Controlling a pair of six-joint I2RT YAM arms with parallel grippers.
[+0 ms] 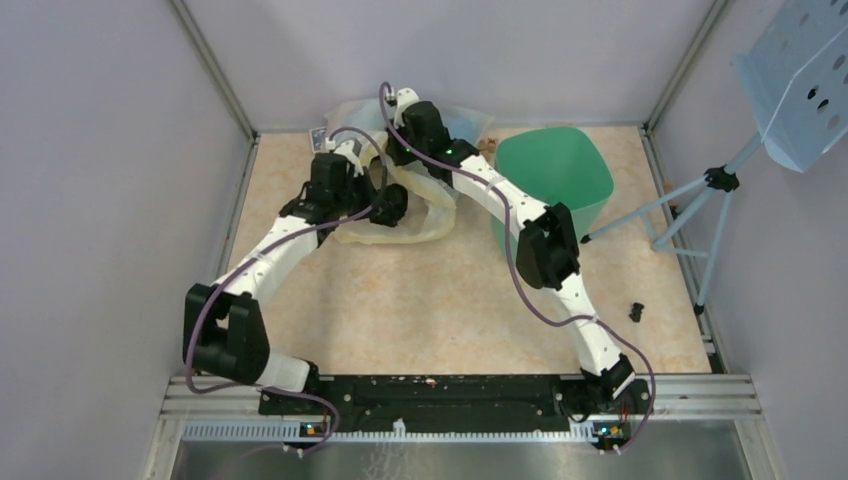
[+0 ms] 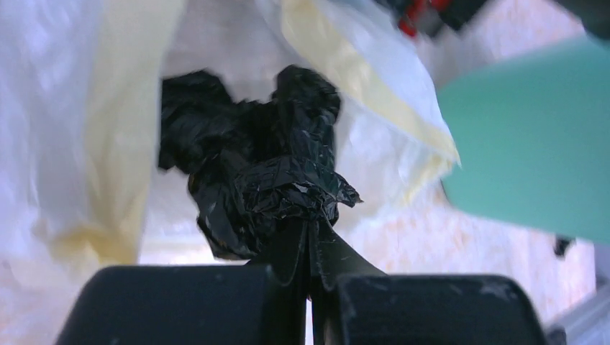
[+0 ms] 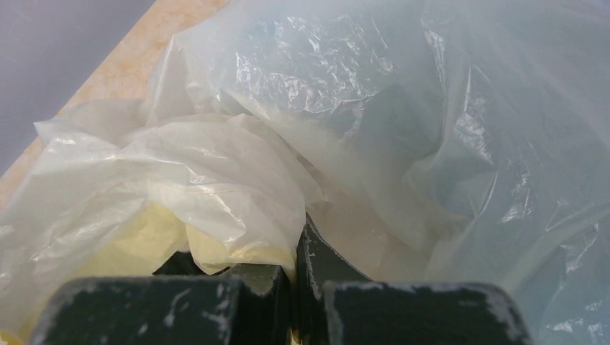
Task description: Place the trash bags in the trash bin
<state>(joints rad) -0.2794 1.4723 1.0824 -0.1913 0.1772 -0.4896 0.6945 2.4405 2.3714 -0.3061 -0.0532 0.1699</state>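
The left claw [image 2: 311,231] is clenching on the black trash bag [image 2: 262,172], whose crumpled bulk is bunching at 12 o'clock from the fingertips, touching them. The bag is hanging inside the mouth of the translucent bag [image 2: 86,144], outside the trash bin [image 2: 532,144], which is standing at 3 o'clock from the claw on the surface [image 1: 450,300]. The right claw [image 3: 296,248] is pinching the yellowish film of the translucent bag at its tips.

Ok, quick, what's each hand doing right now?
Left hand: closed on the black trash bag.
Right hand: closed, seemingly pinching the translucent bag.
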